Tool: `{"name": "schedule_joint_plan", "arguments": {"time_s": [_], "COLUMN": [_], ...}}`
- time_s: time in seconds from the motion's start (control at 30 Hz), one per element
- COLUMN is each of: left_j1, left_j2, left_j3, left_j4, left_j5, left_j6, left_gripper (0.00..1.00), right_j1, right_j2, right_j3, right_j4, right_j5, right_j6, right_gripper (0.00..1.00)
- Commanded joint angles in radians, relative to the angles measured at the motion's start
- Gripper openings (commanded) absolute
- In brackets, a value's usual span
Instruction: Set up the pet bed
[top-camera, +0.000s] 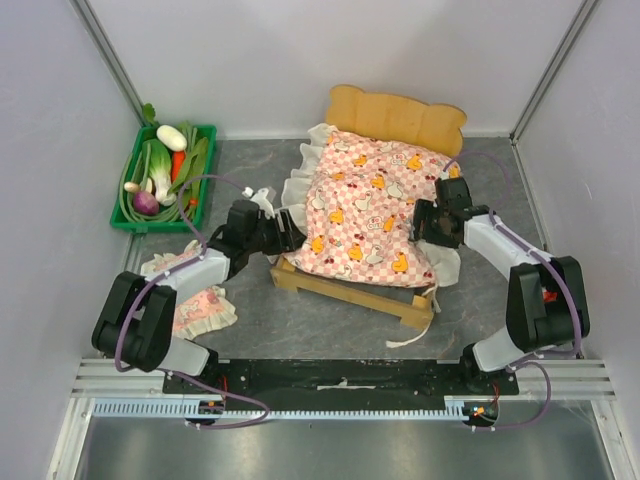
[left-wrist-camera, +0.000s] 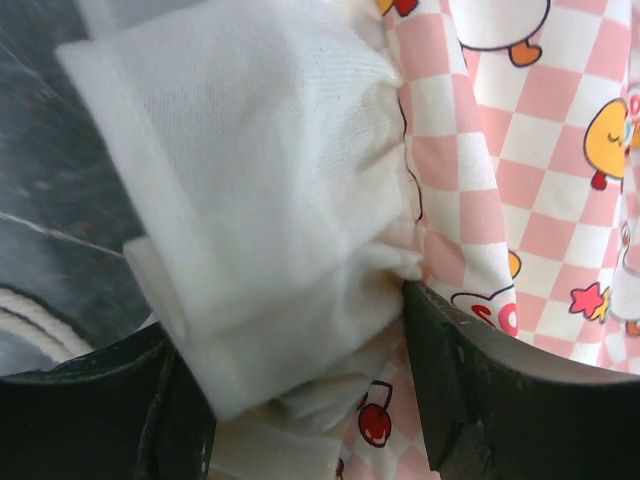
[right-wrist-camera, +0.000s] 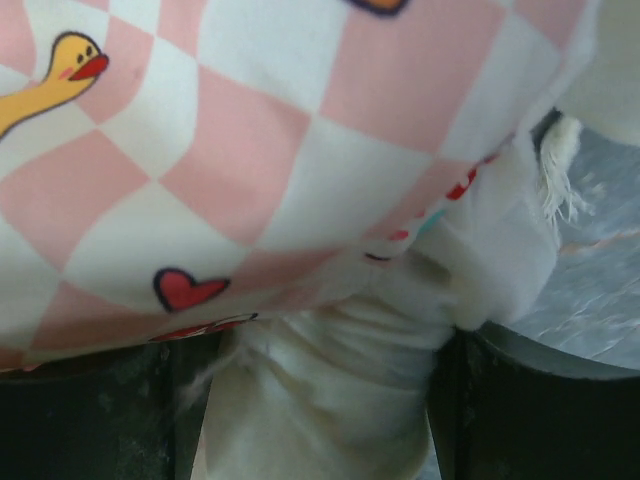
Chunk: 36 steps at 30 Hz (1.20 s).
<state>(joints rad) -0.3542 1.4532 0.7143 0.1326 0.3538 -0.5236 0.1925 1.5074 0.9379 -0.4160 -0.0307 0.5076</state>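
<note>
Both jaws stand wide with mattress (top-camera: 365, 215) frill bunched between them, left gripper (top-camera: 288, 228) and right gripper (top-camera: 421, 222) alike; can't tell if either really pinches. Pet bed (top-camera: 395, 115) sits on the table (top-camera: 250, 335), toward its far edge. Mattress-laying step, I'd guess; next it needs squaring inside the frame.

Pet bed (top-camera: 398, 118): small light-wood frame with a curved, ear-shaped headboard standing upright at the 12 o'clock end and a plain low rail at the foot. It sits flat on the tabletop (top-camera: 300, 335) mid-view, skewed so the foot points to about 7 o'clock. The pink-checked mattress (top-camera: 365, 210) covers the base, so only the headboard and foot rail show.
</note>
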Motion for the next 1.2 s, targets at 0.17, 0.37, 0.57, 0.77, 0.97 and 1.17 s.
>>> {"name": "schedule_joint_plan", "arguments": {"time_s": [0.17, 0.37, 0.57, 0.77, 0.97, 1.17], "left_j1": [-0.301, -0.433, -0.442, -0.428, -0.402, -0.364], "left_j2": [-0.016, -0.014, -0.106, -0.209, -0.330, -0.450], "left_j3": [-0.092, -0.085, -0.128, -0.053, -0.018, -0.012], "left_j4": [0.142, 0.197, 0.103, -0.123, -0.321, -0.430], "left_j5": [0.091, 0.027, -0.079, -0.216, -0.326, -0.366], "left_j6": [-0.298, -0.374, -0.348, -0.205, -0.132, -0.082], "left_gripper": [0.71, 0.71, 0.73, 0.76, 0.77, 0.82], "right_j1": [0.045, 0.033, -0.033, -0.096, -0.126, -0.125], "right_j2": [0.131, 0.229, 0.133, -0.079, -0.255, -0.495], "right_j3": [0.283, 0.463, 0.477, 0.443, 0.336, 0.076], "right_j4": [0.106, -0.012, -0.098, -0.092, -0.144, -0.129], "right_j5": [-0.231, -0.249, 0.090, 0.354, 0.411, 0.186], "right_j6": [-0.053, -0.116, -0.182, -0.182, -0.106, 0.087], "right_gripper": [0.81, 0.83, 0.94, 0.98, 0.98, 0.98]}}
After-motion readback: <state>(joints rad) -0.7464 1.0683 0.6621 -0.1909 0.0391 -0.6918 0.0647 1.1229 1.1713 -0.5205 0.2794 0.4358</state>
